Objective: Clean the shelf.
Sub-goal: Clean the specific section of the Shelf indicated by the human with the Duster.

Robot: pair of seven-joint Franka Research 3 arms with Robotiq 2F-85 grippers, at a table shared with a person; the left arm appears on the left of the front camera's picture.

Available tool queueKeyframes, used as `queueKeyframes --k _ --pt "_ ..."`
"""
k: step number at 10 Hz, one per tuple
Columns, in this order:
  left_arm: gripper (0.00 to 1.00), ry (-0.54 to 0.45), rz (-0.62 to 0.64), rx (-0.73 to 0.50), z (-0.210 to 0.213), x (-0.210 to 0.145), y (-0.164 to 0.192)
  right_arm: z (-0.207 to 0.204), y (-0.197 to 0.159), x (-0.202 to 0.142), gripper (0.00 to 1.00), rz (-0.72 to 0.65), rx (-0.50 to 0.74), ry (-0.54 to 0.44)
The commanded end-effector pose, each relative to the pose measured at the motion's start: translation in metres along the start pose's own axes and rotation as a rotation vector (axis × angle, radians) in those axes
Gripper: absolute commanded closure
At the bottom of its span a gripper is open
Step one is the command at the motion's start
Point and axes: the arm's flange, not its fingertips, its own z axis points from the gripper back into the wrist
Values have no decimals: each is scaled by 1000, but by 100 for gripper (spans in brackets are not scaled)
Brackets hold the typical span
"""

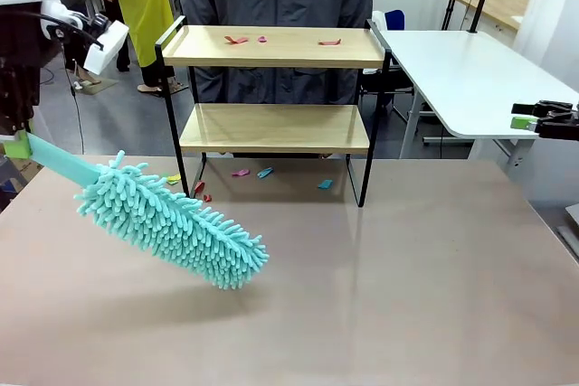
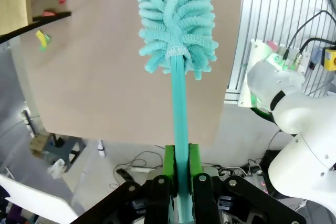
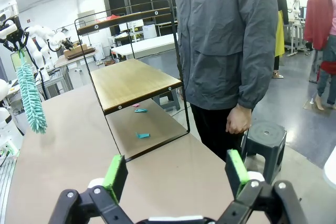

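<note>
While left gripper [image 2: 181, 156] clamps teal duster [image 1: 172, 223] by handle, fluffy head hangs tilted above near-left table [image 1: 407, 268]. Right gripper [image 3: 176, 174] spread wide, empty. Shelf [image 1: 271, 128] stands at table's far middle; red scraps [image 1: 237, 40] on top board, coloured scraps [image 1: 264, 172] beneath.

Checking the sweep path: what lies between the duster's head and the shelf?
In the front view, mostly bare table separates the duster from the shelf. A yellow scrap and two red scraps lie by the shelf's left legs.
</note>
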Motion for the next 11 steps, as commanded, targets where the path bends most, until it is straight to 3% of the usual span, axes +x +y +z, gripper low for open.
queueKeyframes --k 1,11 --pt "87 -25 0 -11 -1 -4 -3 -1 1 4 0 7 0 -2" --pt "87 -25 0 -11 -1 -4 -3 -1 1 4 0 7 0 -2"
